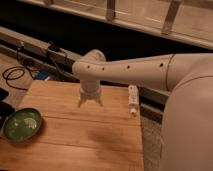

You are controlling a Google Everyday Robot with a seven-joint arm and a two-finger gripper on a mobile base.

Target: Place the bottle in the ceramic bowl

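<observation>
Hanging over the table (75, 142), the gripper (90, 104) stands spread wide, empty.

The gripper (90, 103) hangs over the back part of the wooden table (75, 145), and the arm (130, 70) above it hides a piece of the table's far edge. The lower picture edge cuts off the table's front. The right edge cuts off the robot's body (187, 125). The label on the bottle (132, 97) is too small to read.
</observation>
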